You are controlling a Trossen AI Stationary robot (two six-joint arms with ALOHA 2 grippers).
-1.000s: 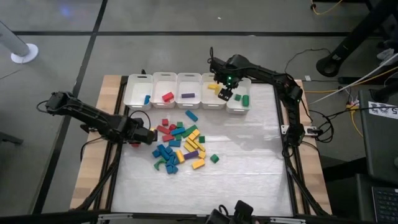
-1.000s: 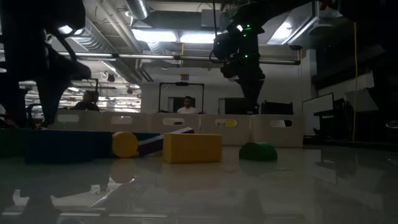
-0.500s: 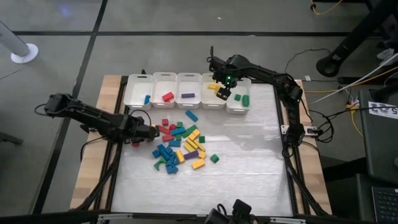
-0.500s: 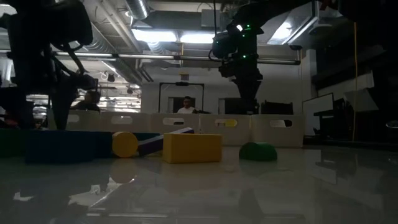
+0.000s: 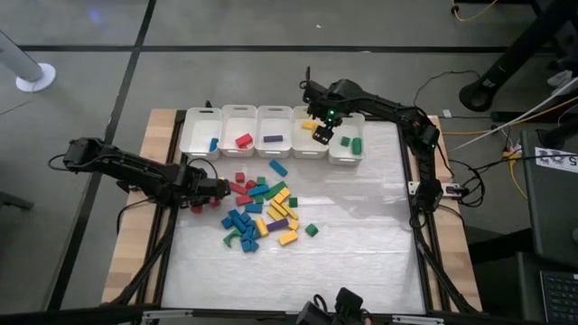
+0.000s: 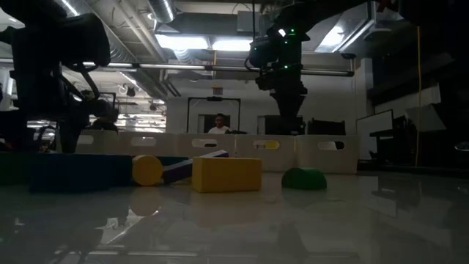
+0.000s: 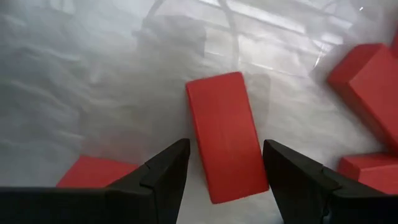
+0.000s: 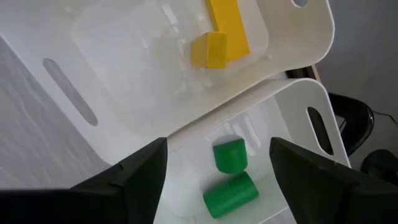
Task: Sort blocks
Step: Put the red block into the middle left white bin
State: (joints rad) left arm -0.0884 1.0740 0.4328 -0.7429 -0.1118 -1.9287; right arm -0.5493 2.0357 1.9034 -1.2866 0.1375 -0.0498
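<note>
**Left claw open around a red bar; right claw open above the bins**

The left claw [image 5: 219,188] is low over the table [image 5: 361,253], at the left edge of the heap of blocks [image 5: 262,212]. In the left wrist view its two fingers [image 7: 163,180] stand apart, one on either side of a red bar [image 7: 226,135] that lies flat on the table. A gap shows on each side of the bar, so nothing is gripped. More red blocks [image 7: 370,81] lie close by.

The right claw [image 5: 323,137] hangs above the row of white bins [image 5: 271,132] along the far edge of the table, over the two bins at the right end. Its fingers [image 8: 134,171] are spread wide and hold nothing. Directly beneath it, one bin [image 8: 155,81] holds two yellow blocks [image 8: 217,37] and the end bin [image 8: 311,155] holds two green blocks [image 8: 230,180].

The remaining bins hold, from the left, one blue block [image 5: 213,143], one red block [image 5: 244,140] and one purple block [image 5: 272,139].

The unsorted blocks remain heaped near the table centre: red, blue, green, yellow and purple pieces mixed together. One green block [image 5: 311,230] lies slightly apart on the right side of the heap.
</note>
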